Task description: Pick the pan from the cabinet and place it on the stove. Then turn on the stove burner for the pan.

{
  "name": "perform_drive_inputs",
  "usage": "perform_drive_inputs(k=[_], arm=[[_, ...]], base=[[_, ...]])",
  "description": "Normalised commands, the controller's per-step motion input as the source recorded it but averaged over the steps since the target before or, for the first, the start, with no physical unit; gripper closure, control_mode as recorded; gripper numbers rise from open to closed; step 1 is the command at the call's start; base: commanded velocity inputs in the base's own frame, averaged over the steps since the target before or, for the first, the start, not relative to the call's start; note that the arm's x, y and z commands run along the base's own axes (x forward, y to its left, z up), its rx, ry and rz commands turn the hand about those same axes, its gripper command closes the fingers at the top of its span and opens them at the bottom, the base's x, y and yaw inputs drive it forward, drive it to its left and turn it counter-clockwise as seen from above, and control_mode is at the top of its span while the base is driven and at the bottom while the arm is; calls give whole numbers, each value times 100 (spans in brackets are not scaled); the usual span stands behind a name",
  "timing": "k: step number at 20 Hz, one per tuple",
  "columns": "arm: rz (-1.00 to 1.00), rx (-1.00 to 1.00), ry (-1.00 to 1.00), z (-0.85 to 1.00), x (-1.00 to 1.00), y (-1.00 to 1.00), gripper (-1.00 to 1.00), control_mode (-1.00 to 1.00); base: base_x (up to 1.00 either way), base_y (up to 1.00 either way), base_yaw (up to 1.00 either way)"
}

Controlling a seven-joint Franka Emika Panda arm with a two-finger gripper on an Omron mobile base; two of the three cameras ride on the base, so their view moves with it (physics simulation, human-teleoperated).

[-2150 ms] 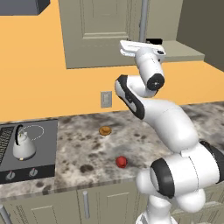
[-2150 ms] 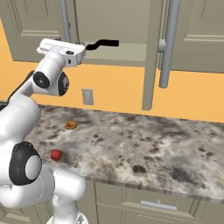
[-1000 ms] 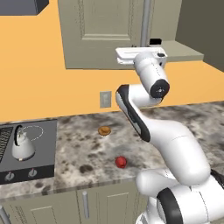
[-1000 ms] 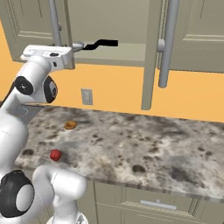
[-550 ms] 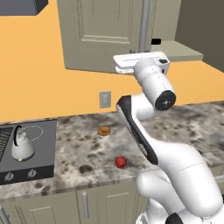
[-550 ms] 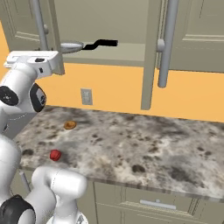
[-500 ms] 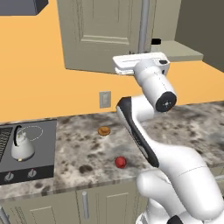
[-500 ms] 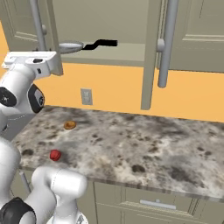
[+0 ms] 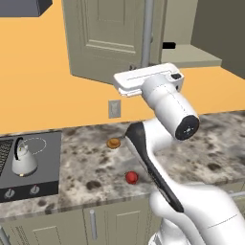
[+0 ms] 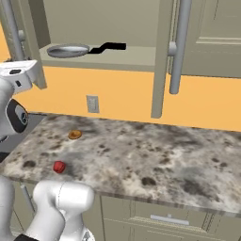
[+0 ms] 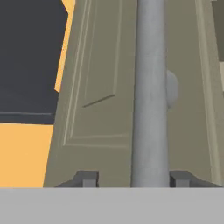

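The pan (image 10: 68, 50) is seen unmoved on the open cabinet (image 10: 141, 57) shelf, upper left, while the gripper (image 11: 133, 178), jaws apart, straddles the door handle (image 11: 150, 87); everything remains undone.

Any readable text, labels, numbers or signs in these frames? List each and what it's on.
None: no text, brand, number or sign can be read.
The flat black cooktop has thin white burner circles and small round knobs with no readable marks.
The grey-beige panelled cabinet door is plain.

pan (image 10: 68, 51): 1 | kettle (image 9: 23, 161): 1 | stove knobs (image 9: 9, 193): 2 | wall outlet (image 10: 92, 103): 1
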Motion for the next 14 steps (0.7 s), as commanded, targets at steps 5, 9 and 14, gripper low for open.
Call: perform_drive_inputs(k=[5, 9, 14], arm=[[2, 1, -2, 0, -71, 12, -100, -100], [0, 8, -7, 5, -89, -18, -100, -100], [0, 13, -3, 16, -68, -47, -100, -100]], base=[[0, 0, 0], [0, 0, 0], [0, 0, 0]])
